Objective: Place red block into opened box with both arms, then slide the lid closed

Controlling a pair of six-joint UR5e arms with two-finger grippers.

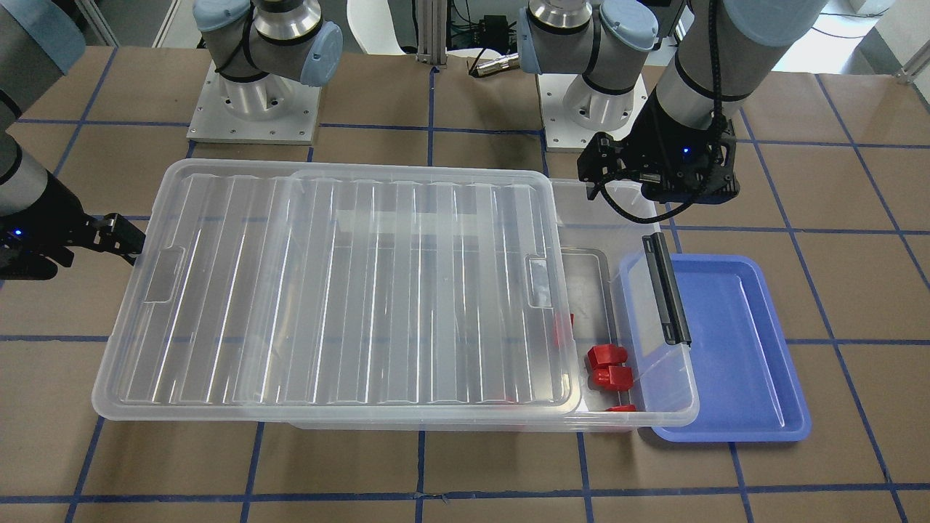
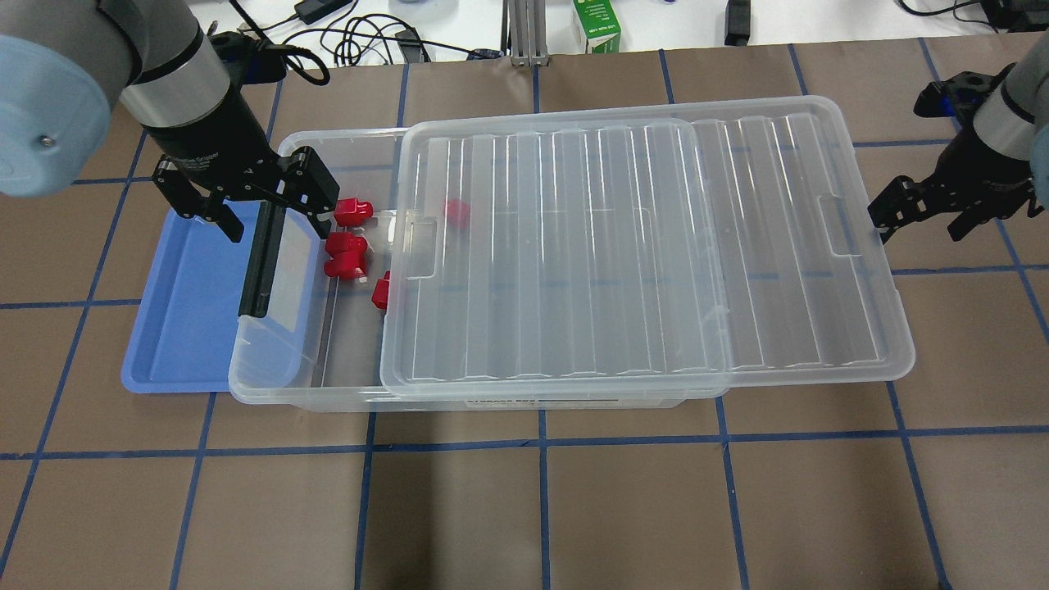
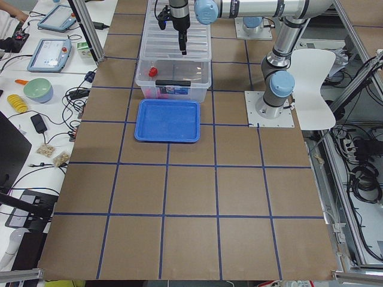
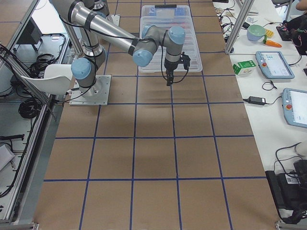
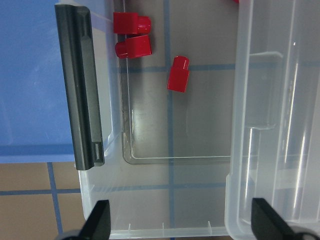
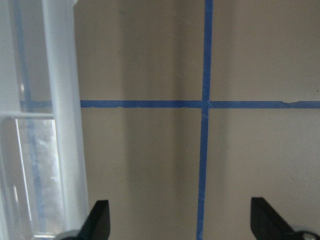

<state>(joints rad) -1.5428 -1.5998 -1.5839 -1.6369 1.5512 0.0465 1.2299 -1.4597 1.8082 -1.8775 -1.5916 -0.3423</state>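
The clear box (image 2: pixel 270 392) stands mid-table with its ridged lid (image 2: pixel 639 246) shifted toward my right, leaving the end by the black bar (image 2: pixel 261 258) uncovered. Several red blocks lie on the box floor there; one red block (image 2: pixel 352 211) is near the far wall, others (image 1: pixel 607 356) (image 5: pixel 178 74) close by, and one sits under the lid. My left gripper (image 2: pixel 270 215) (image 5: pixel 182 222) hovers open over that uncovered end, empty. My right gripper (image 2: pixel 924 220) (image 6: pixel 182 225) is open and empty just off the lid's (image 6: pixel 65 125) overhanging short edge.
An empty blue tray (image 2: pixel 180 328) lies against the box's bar end, partly under its rim. Brown table with blue tape grid all around. Cables and a green carton (image 2: pixel 597 24) sit at the far edge.
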